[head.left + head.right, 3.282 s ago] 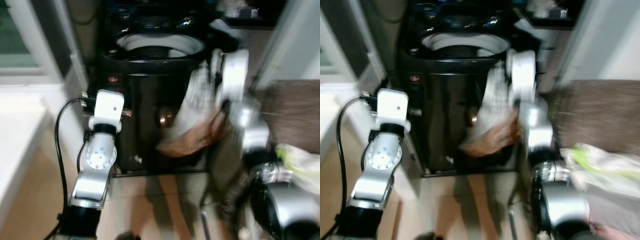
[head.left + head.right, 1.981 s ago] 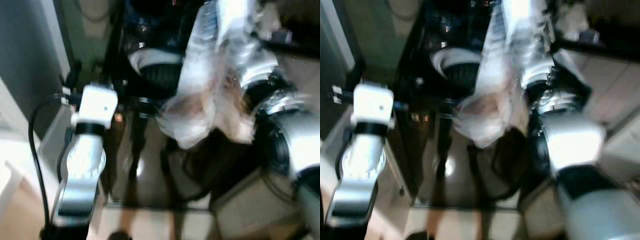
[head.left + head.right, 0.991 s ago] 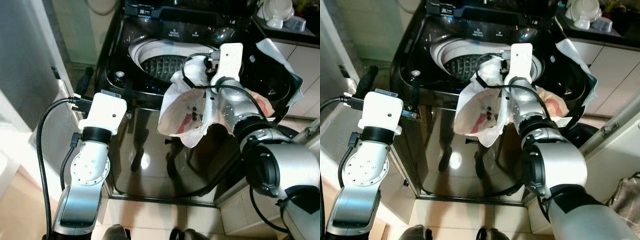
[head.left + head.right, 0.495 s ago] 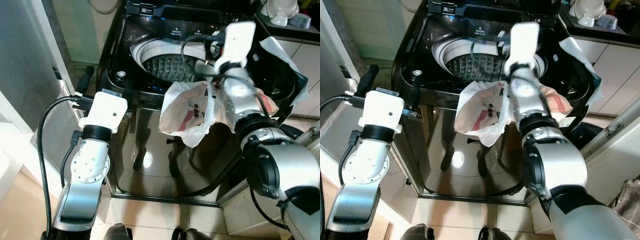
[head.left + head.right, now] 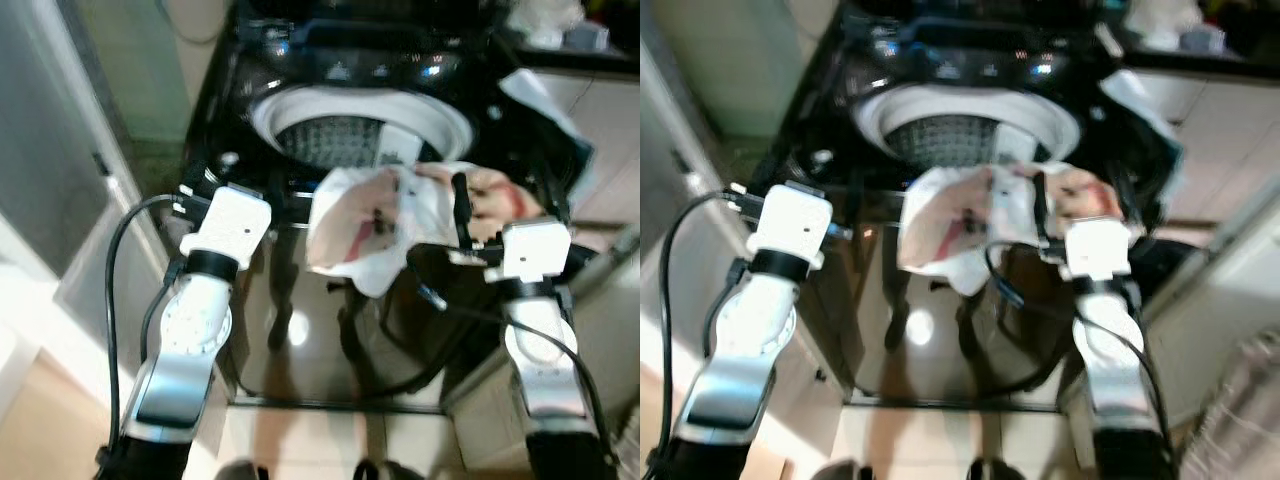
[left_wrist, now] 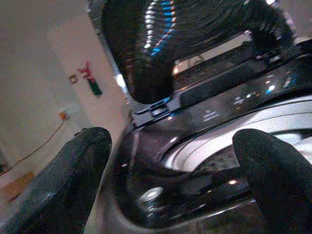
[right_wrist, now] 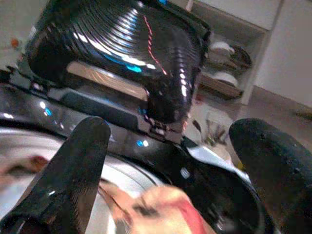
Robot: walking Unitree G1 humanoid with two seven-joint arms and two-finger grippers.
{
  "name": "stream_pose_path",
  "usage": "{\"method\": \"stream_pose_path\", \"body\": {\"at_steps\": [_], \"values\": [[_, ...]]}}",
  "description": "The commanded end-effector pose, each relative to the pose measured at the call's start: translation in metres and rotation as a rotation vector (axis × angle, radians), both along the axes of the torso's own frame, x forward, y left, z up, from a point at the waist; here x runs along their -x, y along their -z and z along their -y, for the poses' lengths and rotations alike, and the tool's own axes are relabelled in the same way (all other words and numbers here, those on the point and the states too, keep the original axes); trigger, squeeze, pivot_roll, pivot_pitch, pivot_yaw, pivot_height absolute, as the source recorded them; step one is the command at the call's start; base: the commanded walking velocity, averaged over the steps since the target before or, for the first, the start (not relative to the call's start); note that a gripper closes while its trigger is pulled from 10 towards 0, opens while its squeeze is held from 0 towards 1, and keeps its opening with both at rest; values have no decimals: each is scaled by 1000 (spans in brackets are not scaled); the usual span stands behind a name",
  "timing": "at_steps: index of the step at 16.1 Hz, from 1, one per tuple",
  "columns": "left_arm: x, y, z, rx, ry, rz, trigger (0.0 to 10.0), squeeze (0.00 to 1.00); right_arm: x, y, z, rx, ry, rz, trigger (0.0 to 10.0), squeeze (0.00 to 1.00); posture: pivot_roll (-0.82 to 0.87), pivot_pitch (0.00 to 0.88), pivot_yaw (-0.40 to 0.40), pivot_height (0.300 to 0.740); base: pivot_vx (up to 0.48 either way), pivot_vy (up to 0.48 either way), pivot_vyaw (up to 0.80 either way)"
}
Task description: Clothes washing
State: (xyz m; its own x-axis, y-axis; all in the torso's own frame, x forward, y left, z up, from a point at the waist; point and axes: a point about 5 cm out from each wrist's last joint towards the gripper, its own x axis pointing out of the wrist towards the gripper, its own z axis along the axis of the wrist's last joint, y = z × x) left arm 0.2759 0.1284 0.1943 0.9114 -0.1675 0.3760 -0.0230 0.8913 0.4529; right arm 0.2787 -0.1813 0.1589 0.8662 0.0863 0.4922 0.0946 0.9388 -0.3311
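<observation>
A white and pink garment [image 5: 385, 225] is draped over the open washing machine's [image 5: 360, 130] front rim, with both the left tool [image 6: 165, 180] and the right tool [image 7: 170, 170] spread open and empty.

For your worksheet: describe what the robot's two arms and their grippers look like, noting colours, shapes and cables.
Both arms are silver, jointed segments with round joint housings, each ending in a white boxy wrist block. Black cables loop from each wrist. The left gripper and right gripper each have two long, rounded black fingers.

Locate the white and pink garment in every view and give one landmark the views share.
Left eye view: garment draped over the washer's front rim.
Right eye view: at centre, same rim.
Left wrist view: not in it.
Right wrist view: blurred, at the bottom edge.
Shared landmark: white drum ring.
</observation>
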Motion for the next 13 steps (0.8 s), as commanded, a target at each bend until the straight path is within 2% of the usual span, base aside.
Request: {"method": "stream_pose_path", "body": {"at_steps": [1, 2, 3, 4, 5, 6, 8, 9, 10, 12, 13], "values": [[0, -1, 1, -2, 13, 9, 10000, 0, 1, 7, -3, -3, -18, -47, 10000, 0, -2, 21, -4, 740, 0, 0, 0], [0, 0, 2, -2, 15, 9, 10000, 0, -3, 16, -8, -31, -40, -102, 10000, 0, -2, 21, -4, 740, 0, 0, 0], [6, 1, -2, -11, 15, 0, 10000, 0, -13, 42, -20, -176, -85, -290, 10000, 0, 43, 62, 11, 740, 0, 0, 0], [13, 2, -7, -24, 9, -17, 10000, 0, -23, 57, -29, -266, -105, -400, 10000, 0, 72, 92, 26, 740, 0, 0, 0], [19, 3, -12, -46, 2, -33, 10000, 0, -33, 60, -31, -280, -79, -415, 10000, 0, 114, 129, 34, 740, 0, 0, 0], [25, 0, -18, -59, -14, -34, 10000, 0, -41, 59, -36, -310, -67, -420, 10000, 0, 139, 147, 37, 740, 0, 0, 0], [32, -1, -25, -70, -35, -41, 10000, 0, -46, 57, -47, -322, -94, -425, 10000, 0, 163, 161, 37, 740, 0, 0, 0], [34, -2, -25, -69, -40, -46, 10000, 0, -54, 47, -55, -297, -113, -384, 10000, 0, 174, 168, 37, 740, 0, 0, 0], [35, -2, -24, -67, -39, -48, 10000, 0, -62, 28, -61, -273, -131, -306, 10000, 0, 174, 169, 33, 740, 0, 0, 0], [37, -3, -21, -55, -41, -49, 10000, 0, -73, -4, -64, -286, -138, -194, 10000, 0, 172, 183, 18, 740, 0, 0, 0], [38, -5, -20, -51, -42, -48, 10000, 0, -77, -14, -66, -288, -149, -170, 10000, 0, 173, 197, 18, 740, 0, 0, 0]]}}
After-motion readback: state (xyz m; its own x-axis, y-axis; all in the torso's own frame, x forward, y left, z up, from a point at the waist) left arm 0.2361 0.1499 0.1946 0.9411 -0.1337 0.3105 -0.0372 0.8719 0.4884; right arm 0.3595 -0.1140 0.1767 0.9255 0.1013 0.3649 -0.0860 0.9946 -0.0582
